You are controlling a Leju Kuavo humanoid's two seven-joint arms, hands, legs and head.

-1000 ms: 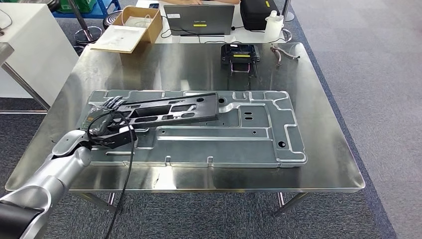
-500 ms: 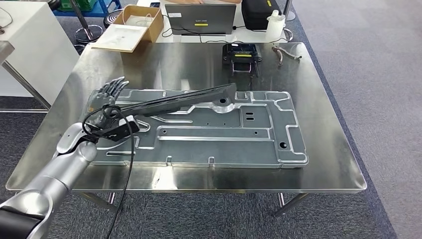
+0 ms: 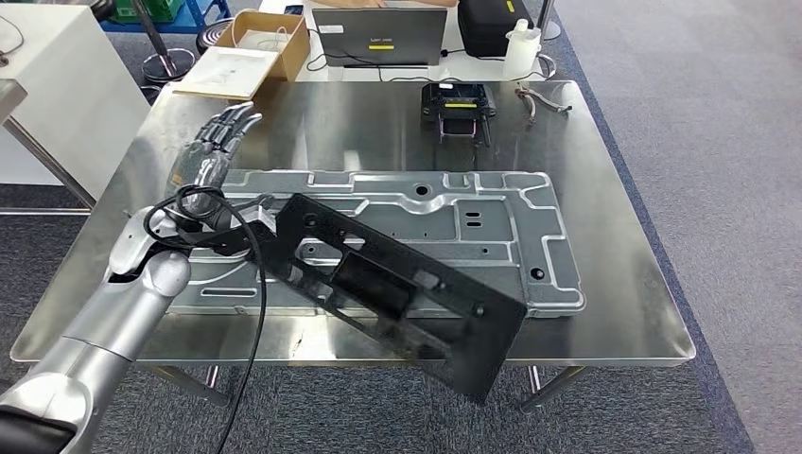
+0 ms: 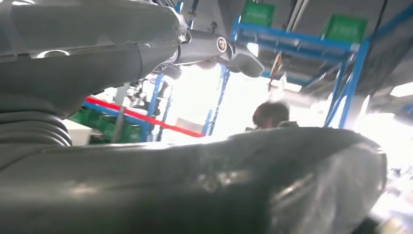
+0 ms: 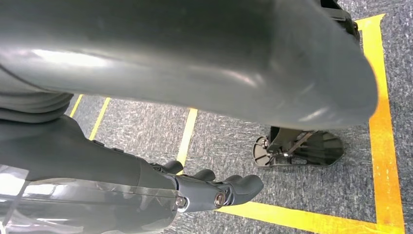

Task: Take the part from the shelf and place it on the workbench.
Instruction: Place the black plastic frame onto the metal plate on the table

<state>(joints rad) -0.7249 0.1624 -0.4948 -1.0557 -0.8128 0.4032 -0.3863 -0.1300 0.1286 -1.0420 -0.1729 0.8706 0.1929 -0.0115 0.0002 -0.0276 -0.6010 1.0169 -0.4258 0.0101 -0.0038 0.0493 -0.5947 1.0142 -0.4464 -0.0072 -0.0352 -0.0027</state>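
Observation:
The black part (image 3: 397, 293), a long flat frame with cut-outs, lies tilted across the front of the grey stamped panel (image 3: 492, 236) on the steel workbench (image 3: 615, 284). Its lower end is blurred and juts past the table's front edge. Its upper end sits close to my left wrist. My left hand (image 3: 206, 156) is raised above the panel's back left corner, fingers (image 4: 214, 46) stretched out and apart from the part. My right hand (image 5: 209, 187) hangs over the floor with nothing in it, its fingers loosely extended.
At the table's back stand a black device (image 3: 456, 104) and a metal tool (image 3: 539, 99). Behind it are a cardboard box (image 3: 255, 52), a laptop (image 3: 378, 36) and a white bottle (image 3: 520, 47). A person (image 4: 270, 114) is near blue shelving (image 4: 350, 63).
The part left my left hand, turned on edge, then swung forward and down over the table's front edge. My left hand rose toward the back left.

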